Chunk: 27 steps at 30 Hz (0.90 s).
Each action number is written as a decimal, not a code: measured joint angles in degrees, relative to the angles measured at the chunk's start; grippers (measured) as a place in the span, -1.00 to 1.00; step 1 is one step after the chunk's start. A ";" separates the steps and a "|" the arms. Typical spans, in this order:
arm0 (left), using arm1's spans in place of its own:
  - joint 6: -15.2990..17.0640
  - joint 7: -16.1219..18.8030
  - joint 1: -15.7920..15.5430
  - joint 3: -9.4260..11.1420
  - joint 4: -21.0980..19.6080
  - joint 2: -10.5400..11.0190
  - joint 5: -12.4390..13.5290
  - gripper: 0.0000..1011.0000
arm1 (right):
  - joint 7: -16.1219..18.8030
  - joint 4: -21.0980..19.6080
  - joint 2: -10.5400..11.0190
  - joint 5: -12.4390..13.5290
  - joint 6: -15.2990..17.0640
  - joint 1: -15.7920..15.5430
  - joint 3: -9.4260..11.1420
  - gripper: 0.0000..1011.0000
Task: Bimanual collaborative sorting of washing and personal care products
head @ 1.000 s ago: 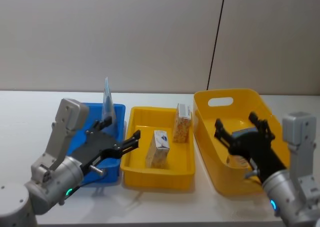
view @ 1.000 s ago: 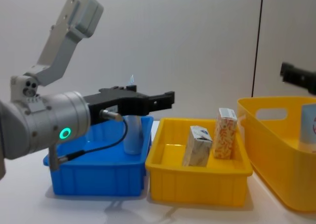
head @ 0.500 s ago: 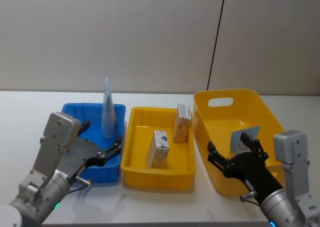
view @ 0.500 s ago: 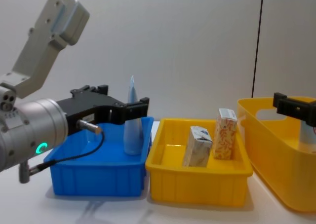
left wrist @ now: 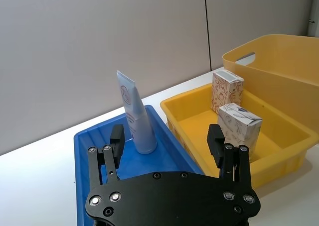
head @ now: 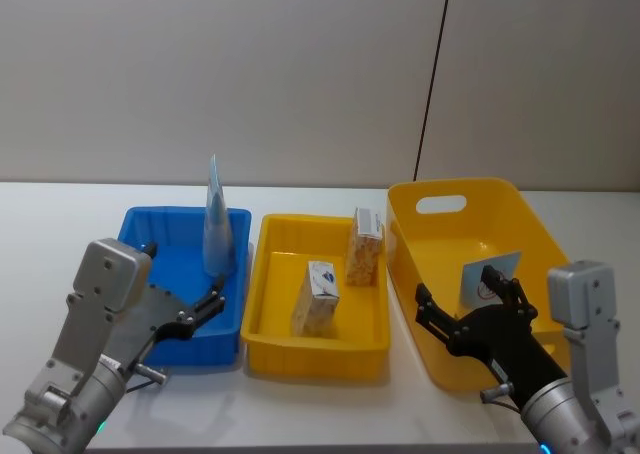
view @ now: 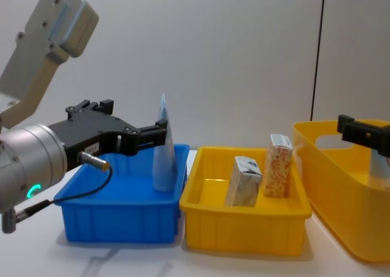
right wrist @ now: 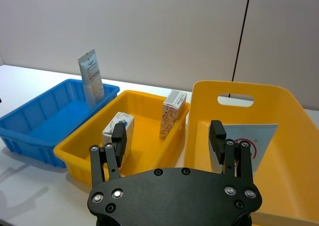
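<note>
Left gripper (left wrist: pixel 166 138) and right gripper (right wrist: pixel 168 131) gape wide, empty. The left tube (head: pixel 216 224) stands upright, seemingly unsupported; a sideways nudge could topple it.

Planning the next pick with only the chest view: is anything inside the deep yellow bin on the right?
Observer: Yes. The head view shows one pale blue tube leaning inside the deep yellow bin, with its red logo facing the robot.
Operator: Is it gripped?
Observer: No. The right gripper is open and empty, and it is short of that tube.
Operator: And the other side?
Observer: The left wrist view shows the left gripper open. The second tube stands upright in the blue bin, beyond the fingertips and untouched.
</note>
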 joint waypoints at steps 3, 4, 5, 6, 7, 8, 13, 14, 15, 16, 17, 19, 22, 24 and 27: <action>-0.01 0.04 0.02 0.00 -0.03 0.02 0.03 0.98 | 0.01 0.00 0.00 -0.01 0.00 0.00 0.01 0.99; -0.01 0.04 0.02 0.00 -0.03 0.02 0.04 0.98 | 0.01 0.00 0.00 -0.01 0.00 -0.01 0.01 0.99; -0.01 0.05 0.02 0.00 -0.04 0.03 0.05 0.98 | 0.03 0.00 0.00 -0.02 0.01 -0.01 0.01 0.99; -0.01 0.06 0.03 0.00 -0.03 0.03 0.05 0.98 | 0.05 0.00 0.00 -0.02 0.04 -0.01 0.01 0.99; -0.01 0.06 0.02 0.00 -0.04 0.04 0.05 0.98 | 0.08 0.00 0.00 -0.02 0.06 -0.01 0.01 0.99; -0.01 0.06 0.03 0.00 -0.04 0.04 0.05 0.98 | 0.22 0.00 0.01 -0.03 0.19 0.01 -0.01 0.99; -0.01 0.06 0.03 -0.01 -0.04 0.05 0.06 0.98 | 0.71 -0.06 0.16 -0.07 0.71 0.17 -0.25 0.99; -0.01 0.07 0.03 -0.03 -0.03 0.05 0.06 0.98 | 0.89 -0.09 0.20 -0.10 1.04 0.29 -0.39 0.99; -0.01 0.07 0.03 -0.03 -0.03 0.05 0.06 0.98 | 1.07 -0.09 0.21 -0.13 1.48 0.43 -0.51 0.99; -0.01 0.06 0.03 -0.03 -0.04 0.05 0.06 0.98 | 1.15 -0.10 0.21 -0.15 1.72 0.51 -0.57 0.99; -0.01 0.07 0.03 -0.04 -0.04 0.05 0.06 0.98 | 1.29 -0.10 0.19 -0.18 2.33 0.71 -0.71 0.99; -0.01 0.07 0.03 -0.03 -0.04 0.05 0.06 0.98 | 1.37 -0.10 0.12 -0.22 2.99 0.96 -0.87 0.99; -0.01 0.07 0.03 -0.03 -0.04 0.05 0.06 0.98 | 1.46 0.06 -0.23 -0.40 4.73 1.76 -1.42 0.99; -0.01 0.07 0.03 -0.04 -0.03 0.05 0.06 0.98 | 1.45 0.38 -0.58 -0.64 6.32 2.46 -1.91 0.99; 0.00 0.06 0.03 -0.03 -0.04 0.04 0.06 0.98 | 1.34 0.88 -1.08 -1.03 7.66 3.41 -2.57 0.99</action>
